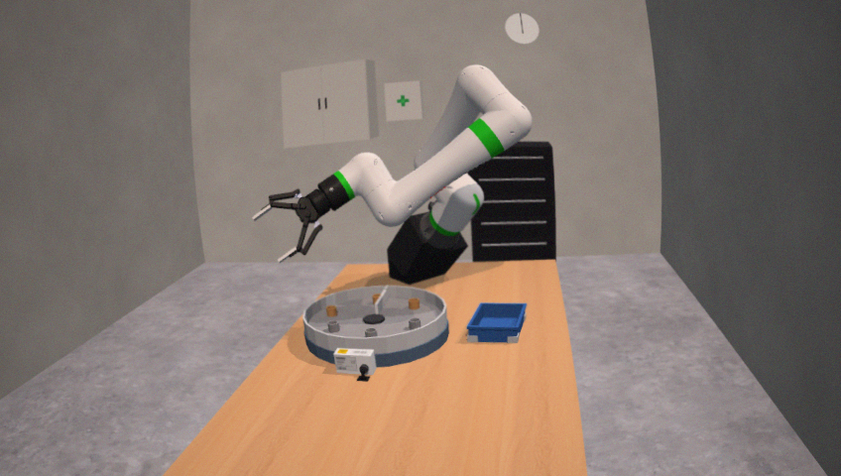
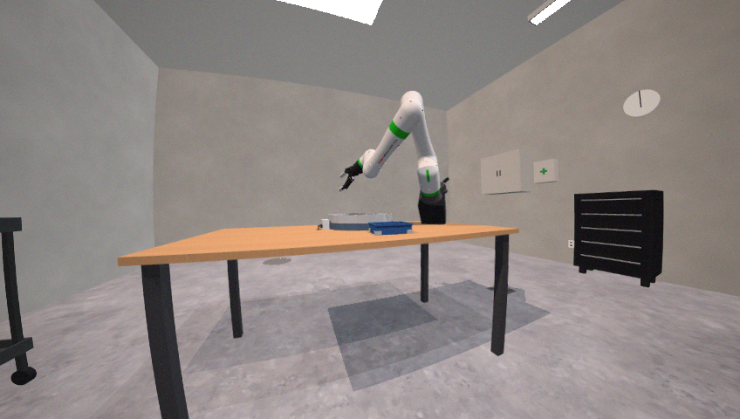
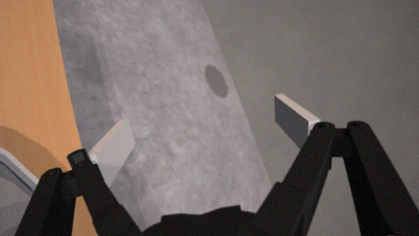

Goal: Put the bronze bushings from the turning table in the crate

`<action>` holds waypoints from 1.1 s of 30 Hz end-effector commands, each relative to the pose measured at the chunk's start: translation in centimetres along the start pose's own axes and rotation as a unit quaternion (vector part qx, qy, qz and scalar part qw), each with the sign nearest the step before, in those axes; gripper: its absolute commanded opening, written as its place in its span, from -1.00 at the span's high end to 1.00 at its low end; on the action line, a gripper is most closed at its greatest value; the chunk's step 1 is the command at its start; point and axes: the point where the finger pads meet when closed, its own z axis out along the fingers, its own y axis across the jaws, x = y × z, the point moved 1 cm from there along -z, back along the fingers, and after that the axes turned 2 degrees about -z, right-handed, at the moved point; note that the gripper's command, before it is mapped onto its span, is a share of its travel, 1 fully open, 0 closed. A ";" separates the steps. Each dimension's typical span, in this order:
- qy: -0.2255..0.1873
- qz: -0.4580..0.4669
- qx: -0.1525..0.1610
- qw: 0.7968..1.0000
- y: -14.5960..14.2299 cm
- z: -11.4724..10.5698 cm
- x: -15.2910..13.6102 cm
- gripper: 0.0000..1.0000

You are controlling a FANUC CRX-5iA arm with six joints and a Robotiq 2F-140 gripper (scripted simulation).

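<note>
The round turning table [image 1: 377, 349] [image 2: 352, 226] has a grey rim and blue base. Three bronze bushings stand in it: one at the left [image 1: 331, 310], one at the back [image 1: 376, 298] beside the divider, one at the right [image 1: 414, 303]. Three steel bushings stand in its front half: left [image 1: 333, 325], middle [image 1: 370, 332], right [image 1: 415, 323]. The blue crate [image 1: 497, 334] [image 2: 390, 228] is right of it; no bushing shows inside. My gripper [image 1: 266, 239] [image 2: 340, 182] [image 3: 202, 120] is open and empty, high above and to the left of the turning table, tilted outward.
A thin white divider [image 1: 382, 299] stands up inside the turning table. A small white box [image 1: 354, 361] with a black knob in front stands before the turning table. The wooden table's [image 1: 460, 413] left edge runs close by the turning table.
</note>
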 end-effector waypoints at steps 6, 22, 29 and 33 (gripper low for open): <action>-0.113 0.174 -0.034 0.978 3.3 -1.3 -7.6 -1.00; -0.276 0.481 -0.073 0.829 0.3 -7.3 -18.9 -1.00; -0.313 0.548 -0.077 0.772 -1.5 -8.8 -20.1 -1.00; -0.342 0.599 -0.078 0.719 -3.4 -10.3 -20.9 -1.00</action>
